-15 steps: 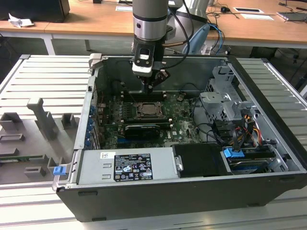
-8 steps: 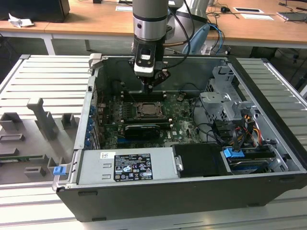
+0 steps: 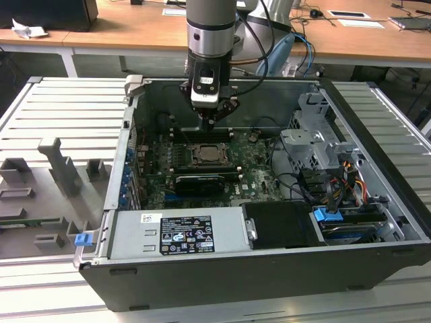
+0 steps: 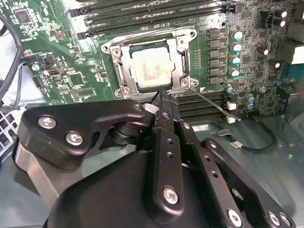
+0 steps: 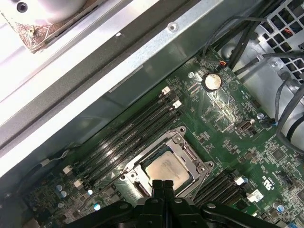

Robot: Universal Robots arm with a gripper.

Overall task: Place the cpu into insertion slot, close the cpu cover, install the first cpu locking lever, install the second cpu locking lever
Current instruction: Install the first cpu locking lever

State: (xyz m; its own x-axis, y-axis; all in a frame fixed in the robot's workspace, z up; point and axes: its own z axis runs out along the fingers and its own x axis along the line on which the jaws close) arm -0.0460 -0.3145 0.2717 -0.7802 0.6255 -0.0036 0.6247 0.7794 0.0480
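Note:
The cpu (image 4: pixel 151 66) lies flat in the insertion slot (image 3: pixel 217 163) on the green board, its pale metal face up. The silvery cpu cover (image 4: pixel 178 57) lies folded down around it, and the chip shows through its cut-out. A thin metal locking lever (image 4: pixel 214 103) sticks out loose from one corner of the socket, over the memory slots. My gripper (image 4: pixel 161 96) hovers just beside the socket edge, fingers shut with nothing between them. In the first wrist view the gripper (image 5: pixel 163 183) tips sit at the rim of the cpu (image 5: pixel 166 170). In the exterior view the gripper (image 3: pixel 212 123) hangs above the socket's far side.
Long black memory slots (image 5: pixel 128 135) flank the socket. A black card (image 3: pixel 200 182) lies in front of it. The grey power supply (image 3: pixel 178 232) fills the near side of the case; a drive cage (image 3: pixel 316 145) with cables stands at the exterior view's right. Case walls (image 3: pixel 128 134) enclose the board.

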